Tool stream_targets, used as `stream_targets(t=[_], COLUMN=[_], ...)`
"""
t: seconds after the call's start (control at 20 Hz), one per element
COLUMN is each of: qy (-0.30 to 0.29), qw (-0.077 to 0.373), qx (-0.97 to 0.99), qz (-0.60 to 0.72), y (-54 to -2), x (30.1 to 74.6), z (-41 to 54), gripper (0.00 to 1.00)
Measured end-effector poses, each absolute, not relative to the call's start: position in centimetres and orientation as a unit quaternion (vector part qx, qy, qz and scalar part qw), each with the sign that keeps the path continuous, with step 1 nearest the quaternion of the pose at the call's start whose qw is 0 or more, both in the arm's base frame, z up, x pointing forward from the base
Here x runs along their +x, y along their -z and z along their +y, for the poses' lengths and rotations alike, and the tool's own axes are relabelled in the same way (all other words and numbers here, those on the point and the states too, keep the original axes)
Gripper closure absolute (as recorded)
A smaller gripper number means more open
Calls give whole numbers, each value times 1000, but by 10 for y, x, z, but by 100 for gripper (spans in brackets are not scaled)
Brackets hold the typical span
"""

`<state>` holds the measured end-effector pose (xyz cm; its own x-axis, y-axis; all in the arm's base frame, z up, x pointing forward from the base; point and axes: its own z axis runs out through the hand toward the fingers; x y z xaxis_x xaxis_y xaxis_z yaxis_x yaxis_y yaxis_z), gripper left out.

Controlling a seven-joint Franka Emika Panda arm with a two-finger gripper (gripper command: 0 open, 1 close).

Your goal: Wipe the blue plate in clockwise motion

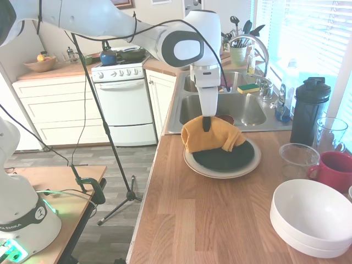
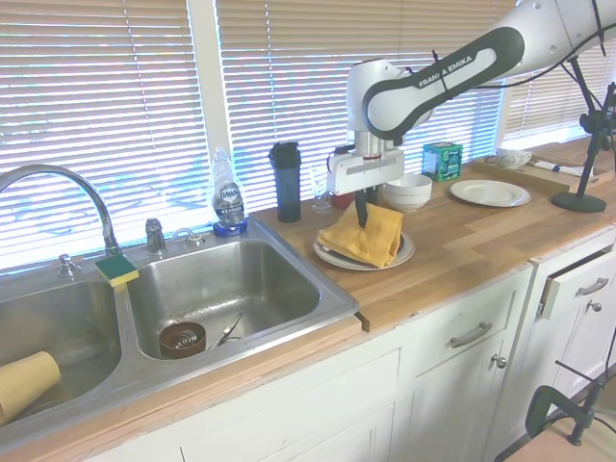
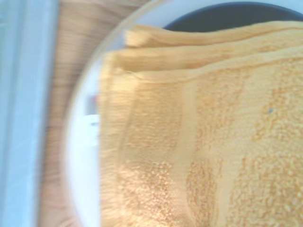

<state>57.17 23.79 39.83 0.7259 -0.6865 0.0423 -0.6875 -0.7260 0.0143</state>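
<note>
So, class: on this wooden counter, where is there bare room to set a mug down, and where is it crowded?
Bare wood lies in front of the stacked plates, between them and the white bowls. Crowded: beside the red mug, clear cup and black shaker bottle. The gripper holds the yellow towel on the blue plate.

I am looking into a home kitchen: a steel double sink (image 2: 221, 289) with a curved tap (image 2: 67, 188) under slatted window blinds (image 2: 96, 115), a white stove (image 1: 124, 102) with a kettle (image 1: 108, 56) on it, white cupboards (image 1: 60, 110), and a wooden bench (image 1: 220, 214) carrying bowls (image 1: 311, 217) and a red mug (image 1: 336, 170).
</note>
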Motion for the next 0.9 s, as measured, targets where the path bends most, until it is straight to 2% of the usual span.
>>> stream_targets(t=[0.45,0.9], qy=[-22,-28], qw=[43,36], qx=[927,933], qz=[-373,-356], y=[-358,-353], x=[573,559], z=[211,245], gripper=[100,100])
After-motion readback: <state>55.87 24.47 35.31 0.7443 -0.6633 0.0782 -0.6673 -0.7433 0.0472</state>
